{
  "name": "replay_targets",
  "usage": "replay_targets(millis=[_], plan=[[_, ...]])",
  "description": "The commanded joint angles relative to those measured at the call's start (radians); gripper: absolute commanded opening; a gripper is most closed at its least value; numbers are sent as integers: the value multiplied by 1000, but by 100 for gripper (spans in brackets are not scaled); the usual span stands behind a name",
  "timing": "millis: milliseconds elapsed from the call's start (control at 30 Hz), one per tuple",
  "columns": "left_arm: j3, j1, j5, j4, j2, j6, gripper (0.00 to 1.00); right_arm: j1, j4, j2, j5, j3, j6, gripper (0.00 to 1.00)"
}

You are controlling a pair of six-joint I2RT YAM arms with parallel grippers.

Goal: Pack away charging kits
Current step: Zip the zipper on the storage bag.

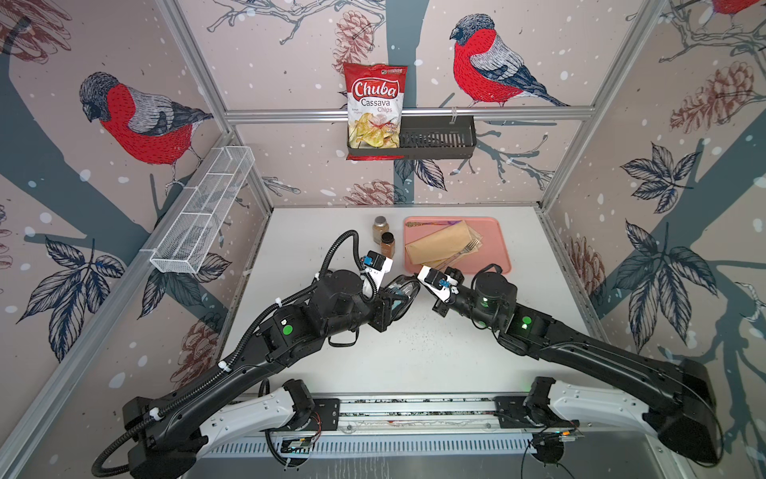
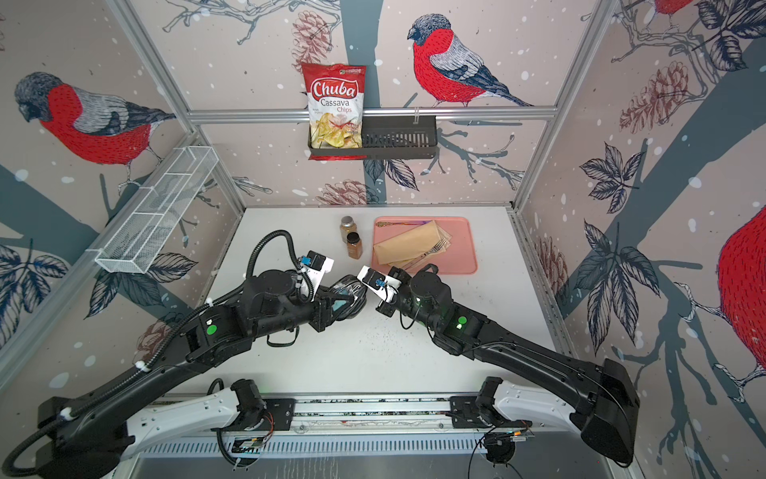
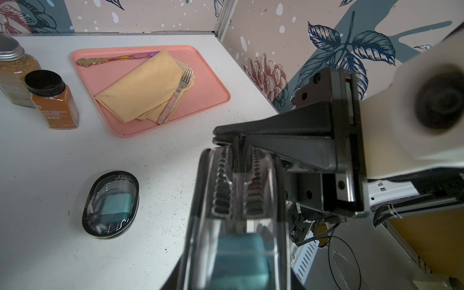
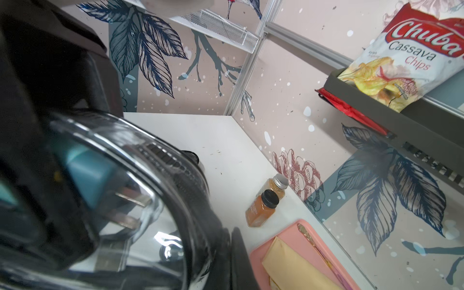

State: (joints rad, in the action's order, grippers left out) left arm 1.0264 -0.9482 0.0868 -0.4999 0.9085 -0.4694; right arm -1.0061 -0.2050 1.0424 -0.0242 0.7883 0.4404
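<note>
My left gripper [image 1: 391, 305] is shut on a clear oval black-rimmed case [image 1: 403, 292] and holds it on edge above the table's middle. A teal cube charger [image 3: 239, 253] with metal prongs [image 4: 130, 198] shows inside it. My right gripper [image 3: 222, 137] is shut on the zipper pull [image 3: 241, 157] at the top of that case's rim. A second case [image 3: 110, 204] lies flat on the table with a teal charger and a white cable inside; the left arm hides it in both top views.
Two brown spice jars [image 1: 387, 244] stand at the back next to a pink tray [image 1: 493, 249] holding a folded napkin, a fork and a knife. A black wall basket [image 1: 439, 143] holds a chips bag. A white wire shelf [image 1: 199, 215] hangs on the left wall.
</note>
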Motion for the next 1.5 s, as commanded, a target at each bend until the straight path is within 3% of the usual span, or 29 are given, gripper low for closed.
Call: replay_targets(millis=[0, 567, 1000, 1467], plan=[[1, 0, 50, -233, 6, 16, 0, 19, -189, -37, -59, -17, 62, 0], [0, 0, 66, -245, 92, 49, 0, 36, -135, 21, -23, 48, 276, 0], [2, 0, 34, -274, 139, 72, 0, 71, -172, -94, 190, -69, 595, 1], [27, 0, 34, -313, 186, 93, 0, 82, 1, -63, 287, 50, 758, 0]])
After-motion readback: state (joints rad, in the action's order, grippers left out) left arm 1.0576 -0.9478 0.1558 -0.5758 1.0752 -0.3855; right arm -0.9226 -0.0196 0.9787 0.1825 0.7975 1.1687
